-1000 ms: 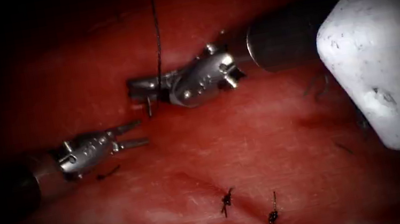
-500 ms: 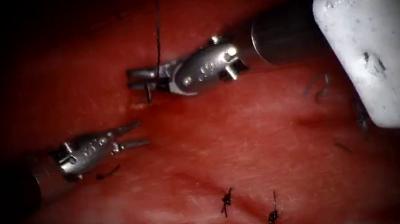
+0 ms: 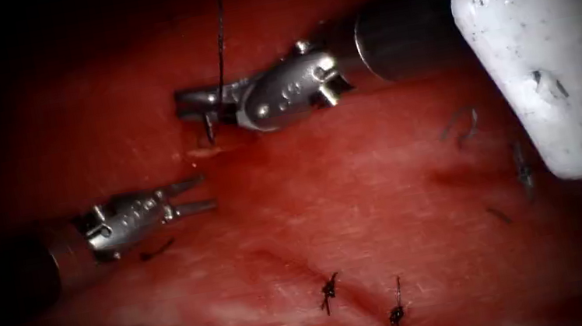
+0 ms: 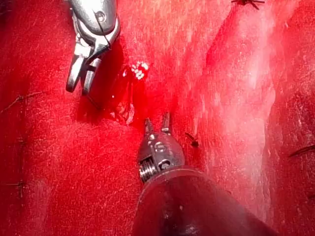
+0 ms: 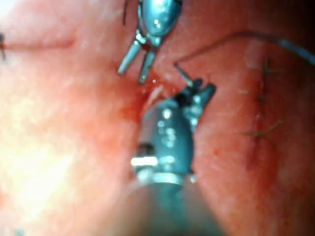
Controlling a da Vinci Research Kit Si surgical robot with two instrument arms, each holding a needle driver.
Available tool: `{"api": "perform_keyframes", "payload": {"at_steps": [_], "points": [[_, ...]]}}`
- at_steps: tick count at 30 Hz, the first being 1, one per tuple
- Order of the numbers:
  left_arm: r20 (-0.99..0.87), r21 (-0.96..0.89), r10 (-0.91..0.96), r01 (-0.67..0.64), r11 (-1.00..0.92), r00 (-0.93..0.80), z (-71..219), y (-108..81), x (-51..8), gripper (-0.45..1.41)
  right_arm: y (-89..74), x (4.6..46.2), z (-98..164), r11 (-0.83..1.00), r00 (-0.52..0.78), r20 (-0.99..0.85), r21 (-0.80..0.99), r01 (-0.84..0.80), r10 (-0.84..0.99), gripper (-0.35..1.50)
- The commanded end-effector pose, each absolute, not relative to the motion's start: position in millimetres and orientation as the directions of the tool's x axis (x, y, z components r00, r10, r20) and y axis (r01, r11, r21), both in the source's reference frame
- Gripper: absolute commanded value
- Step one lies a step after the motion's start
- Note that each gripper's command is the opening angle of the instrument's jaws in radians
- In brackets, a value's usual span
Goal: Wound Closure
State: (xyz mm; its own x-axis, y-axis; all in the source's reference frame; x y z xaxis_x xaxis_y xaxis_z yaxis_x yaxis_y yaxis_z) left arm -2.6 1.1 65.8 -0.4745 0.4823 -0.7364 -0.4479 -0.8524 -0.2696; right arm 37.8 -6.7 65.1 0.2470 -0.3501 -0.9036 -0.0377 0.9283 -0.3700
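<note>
Endoscope view, right claw [image 3: 196, 106] gripping thread [image 3: 216, 33] (taut), left claw [image 3: 195, 194] parted, empty.

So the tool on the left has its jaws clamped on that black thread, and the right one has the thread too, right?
Not quite. In the endoscope view the left tool has its jaws open and holds nothing. The right tool does have its jaws shut on the thread.

The right gripper [image 5: 197, 93] grips the thread [image 5: 231, 38] over the tissue [image 5: 64, 147]. The left gripper [image 5: 137, 64], jaws parted, sits just beside it, holding nothing.
</note>
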Motion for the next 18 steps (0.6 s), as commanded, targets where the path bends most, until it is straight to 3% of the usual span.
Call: {"api": "perform_keyframes", "payload": {"at_steps": [1, 18], "points": [[-0.737, -0.271, 0.482, -0.447, -0.853, -0.474, 66.6, 1.0, -3.2, 0.09, -7.1, 38.5, 65.6, 0.928, 0.246, -0.903, -0.371, -0.033, -0.352, -0.35], [-0.729, -0.278, 0.49, -0.447, -0.85, -0.479, 67.0, 0.7, -2.9, 0.09, -4.1, 40.7, 64.7, 0.925, 0.336, -0.864, -0.321, 0.205, -0.374, -0.35]]}}
